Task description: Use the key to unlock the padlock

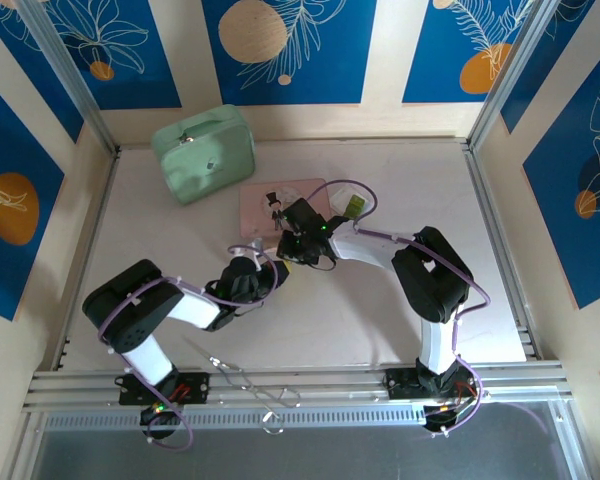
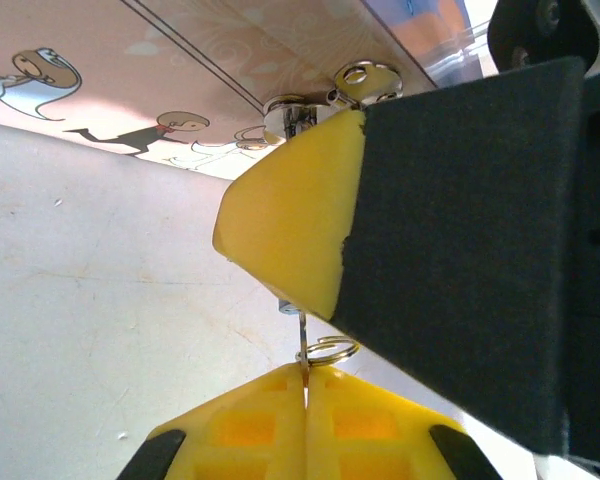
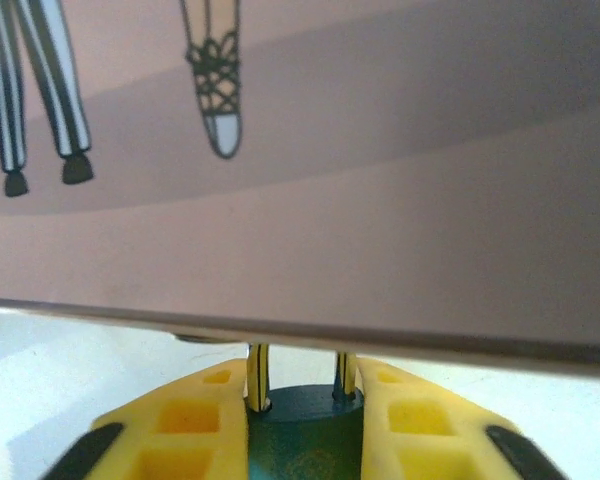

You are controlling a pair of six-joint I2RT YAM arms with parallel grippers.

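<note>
The padlock, dark blue-green bodied, sits between my right gripper's yellow fingers, which are shut on it. Its two shackle legs rise behind the edge of the pink tin. In the left wrist view my left gripper is shut on the key, seen edge-on with its wire ring. The blade points up to the padlock's underside, just below the right gripper's yellow finger. From above, the left gripper and the right gripper meet at the pink tin's near edge.
A mint-green case stands at the back left. A small olive-green block lies right of the pink tin. Shiny metal fittings show at the tin's edge. Aluminium frame rails border the white table.
</note>
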